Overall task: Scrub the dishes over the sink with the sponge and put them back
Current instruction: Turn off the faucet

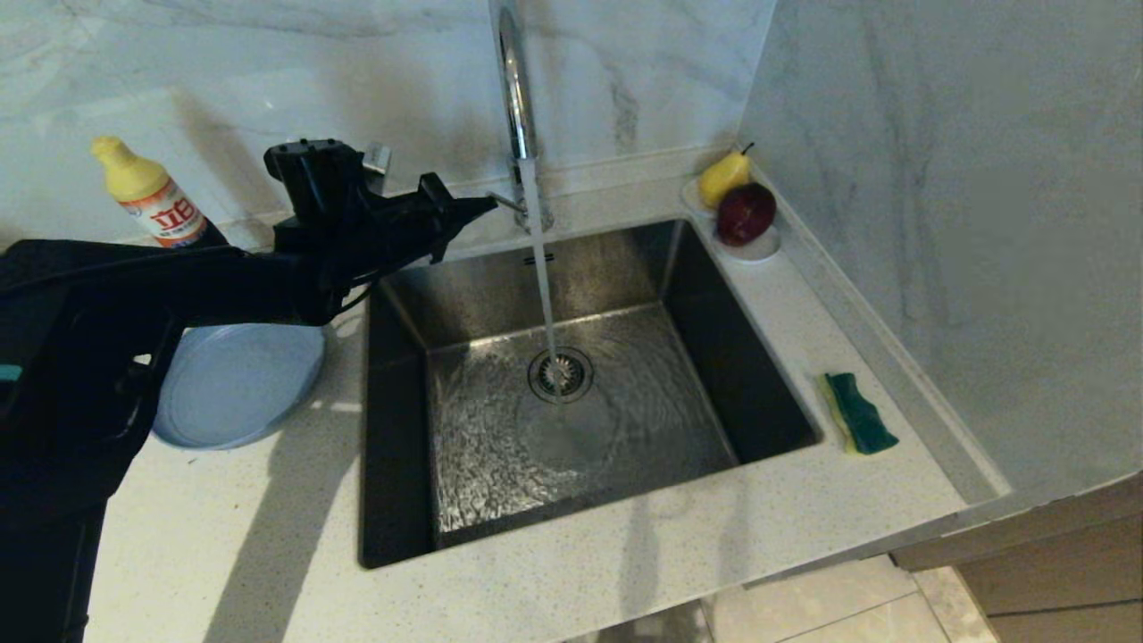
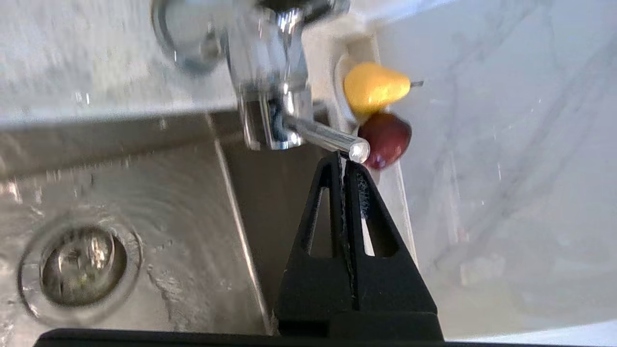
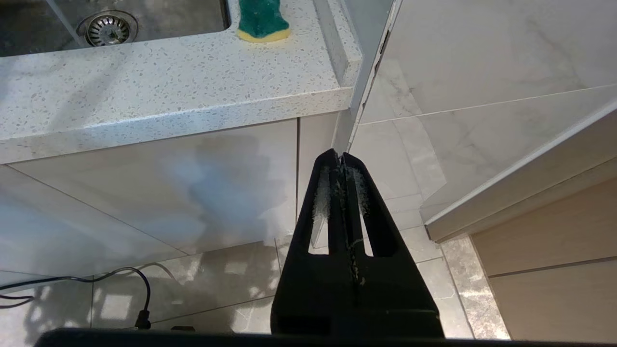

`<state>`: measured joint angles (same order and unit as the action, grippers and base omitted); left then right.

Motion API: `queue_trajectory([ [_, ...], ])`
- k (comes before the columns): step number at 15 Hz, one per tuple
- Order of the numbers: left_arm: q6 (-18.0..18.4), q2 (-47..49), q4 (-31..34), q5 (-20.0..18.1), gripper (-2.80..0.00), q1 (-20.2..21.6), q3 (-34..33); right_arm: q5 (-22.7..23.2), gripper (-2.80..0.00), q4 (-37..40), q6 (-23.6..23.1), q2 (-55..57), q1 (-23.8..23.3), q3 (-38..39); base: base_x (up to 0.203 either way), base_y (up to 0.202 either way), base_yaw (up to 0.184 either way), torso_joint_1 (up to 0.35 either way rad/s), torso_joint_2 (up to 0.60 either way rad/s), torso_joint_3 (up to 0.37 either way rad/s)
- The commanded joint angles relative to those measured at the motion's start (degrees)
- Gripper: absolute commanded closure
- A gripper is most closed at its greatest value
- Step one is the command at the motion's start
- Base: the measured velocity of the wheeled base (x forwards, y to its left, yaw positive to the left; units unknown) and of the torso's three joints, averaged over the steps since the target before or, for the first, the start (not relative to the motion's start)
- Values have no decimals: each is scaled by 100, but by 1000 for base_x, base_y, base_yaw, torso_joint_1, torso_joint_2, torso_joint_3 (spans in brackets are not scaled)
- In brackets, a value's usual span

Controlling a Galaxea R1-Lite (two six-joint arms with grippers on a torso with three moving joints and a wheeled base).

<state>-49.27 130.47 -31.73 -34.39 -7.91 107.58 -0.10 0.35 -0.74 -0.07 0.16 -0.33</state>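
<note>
Bystanders on a speckled worktop (image 1: 268, 527)
A yellow-capped detergent bottle (image 1: 147, 192) with a red and white label stands at about ten o'clock, against the marbled wall (image 1: 295, 80). At one o'clock a small white dish (image 1: 759, 247) in the back corner carries a yellow pear (image 1: 721, 177) and a dark red apple (image 1: 746, 212), the two touching. Down by the pale cabinet front (image 3: 159, 193), a black cable (image 3: 96, 279) trails across the tiled floor (image 3: 217, 284)
</note>
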Motion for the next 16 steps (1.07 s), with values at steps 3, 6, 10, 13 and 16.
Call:
queue_trajectory([
  [3, -21, 67, -315, 195, 0, -79, 0, 1, 0, 0, -5, -1, 2, -2, 0, 0, 0, 0, 0, 0],
  [6, -21, 66, -334, 239, 0, -79, 8, 1, 0, 0, -5, -1, 2, -1, 0, 0, 0, 0, 0, 0],
  [10, -12, 73, -548, 240, 0, -71, 25, 1, 0, 0, -5, -1, 2, 1, 0, 0, 0, 0, 0, 0],
  [13, 1, 106, -580, 248, 0, -69, 26, 1, 0, 0, -5, -1, 2, -2, 0, 0, 0, 0, 0, 0],
  [16, 14, 195, -738, 240, 0, -13, 43, 1, 0, 0, -5, -1, 2, 4, 0, 0, 0, 0, 0, 0],
])
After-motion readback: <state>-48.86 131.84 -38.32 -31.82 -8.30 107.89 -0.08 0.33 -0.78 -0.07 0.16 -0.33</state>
